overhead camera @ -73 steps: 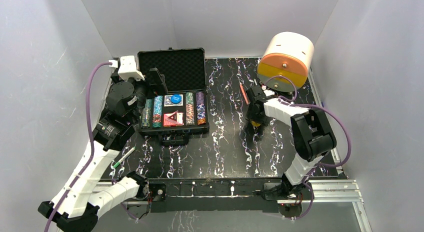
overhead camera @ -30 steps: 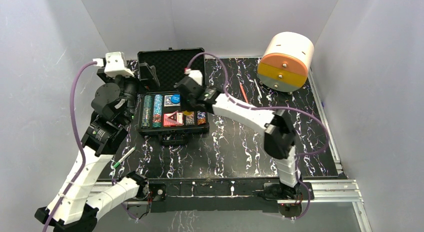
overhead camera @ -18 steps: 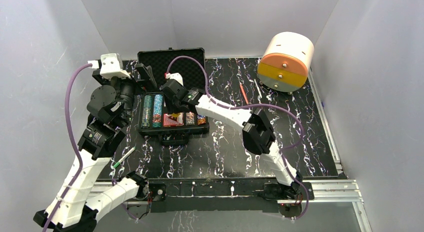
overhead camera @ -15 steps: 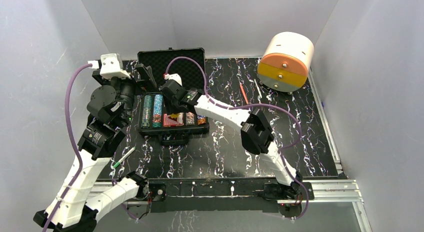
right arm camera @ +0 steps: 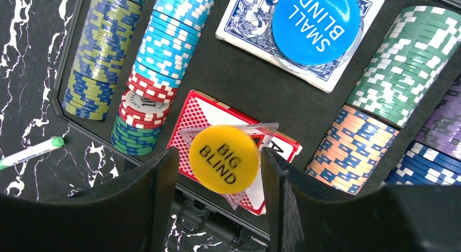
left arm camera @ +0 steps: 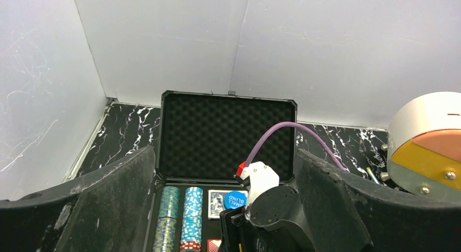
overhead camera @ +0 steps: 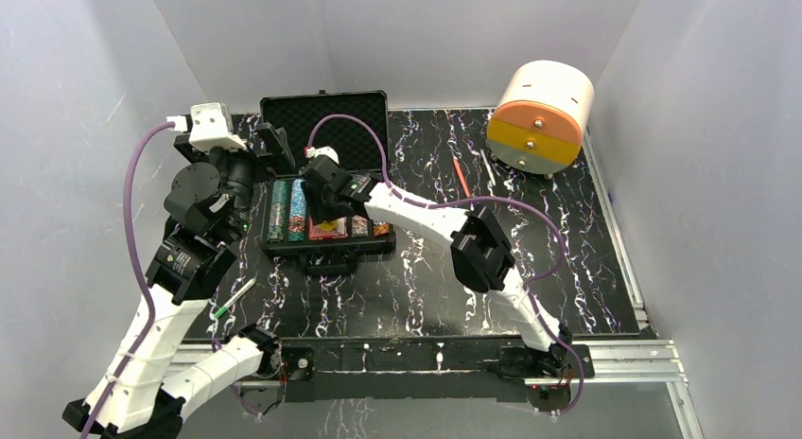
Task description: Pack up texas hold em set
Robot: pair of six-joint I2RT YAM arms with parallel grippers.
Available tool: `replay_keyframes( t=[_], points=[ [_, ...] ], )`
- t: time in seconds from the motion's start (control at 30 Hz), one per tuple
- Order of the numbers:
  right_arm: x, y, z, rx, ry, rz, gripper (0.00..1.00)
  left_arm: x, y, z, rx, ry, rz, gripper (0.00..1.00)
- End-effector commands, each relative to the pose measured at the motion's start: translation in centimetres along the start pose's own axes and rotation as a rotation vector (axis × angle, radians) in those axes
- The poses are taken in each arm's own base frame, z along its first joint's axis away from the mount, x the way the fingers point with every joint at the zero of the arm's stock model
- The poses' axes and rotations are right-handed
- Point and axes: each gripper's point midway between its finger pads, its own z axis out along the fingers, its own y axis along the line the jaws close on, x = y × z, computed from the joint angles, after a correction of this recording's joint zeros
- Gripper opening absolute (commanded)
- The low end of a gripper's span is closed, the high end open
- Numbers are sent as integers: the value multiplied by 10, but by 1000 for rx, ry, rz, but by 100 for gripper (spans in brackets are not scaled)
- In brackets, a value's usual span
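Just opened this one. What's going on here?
The right arm's fingers are down in the open black case, flanking a yellow BIG BLIND button lying on the red card deck; whether they grip it is unclear. Chip rows and the blue SMALL BLIND button sit inside. The left arm's fingers stand open near the case, empty.

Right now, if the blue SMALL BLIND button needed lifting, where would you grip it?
Probably by its rim, on opposite edges, coming straight down. The blue SMALL BLIND button lies flat, face up, on the blue-backed deck, so only its thin edge offers purchase; the green-and-white chip row stands close on one side.
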Motion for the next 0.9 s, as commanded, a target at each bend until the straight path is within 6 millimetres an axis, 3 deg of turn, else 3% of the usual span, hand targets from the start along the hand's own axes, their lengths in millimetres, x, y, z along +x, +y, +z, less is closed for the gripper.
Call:
replay_keyframes(
  t=[0.0, 0.2, 0.4, 0.53, 0.63, 0.73, 0.77, 0.8, 0.87],
  points=[
    [-19, 16, -2, -53, -52, -7, 67, -24, 10, -11, -20, -55, -17, 98],
    [-32, 14, -13, -52, -77, 23, 77, -31, 12, -11, -29, -63, -3, 98],
    [-67, 2, -50, -106, -156, 115, 78, -23, 5, -3, -18, 2, 50, 98],
    [-72, -22, -76, -145, -194, 193, 79, 22, -9, 21, -11, 150, 121, 98],
    [-68, -50, -92, -135, -220, 245, 79, 57, -21, 41, -11, 247, 146, 98],
    [-64, -78, -113, -126, -265, 281, 80, 79, -29, 64, 17, 314, 99, 98],
    [-54, -89, -110, -105, -253, 288, 81, 84, -23, 74, 2, 335, 81, 98],
    [-56, -95, -125, -104, -278, 295, 81, 93, -25, 83, 37, 373, 38, 98],
    [-42, -110, -130, -76, -269, 302, 82, 110, -16, 100, 49, 429, -22, 98]
  ],
)
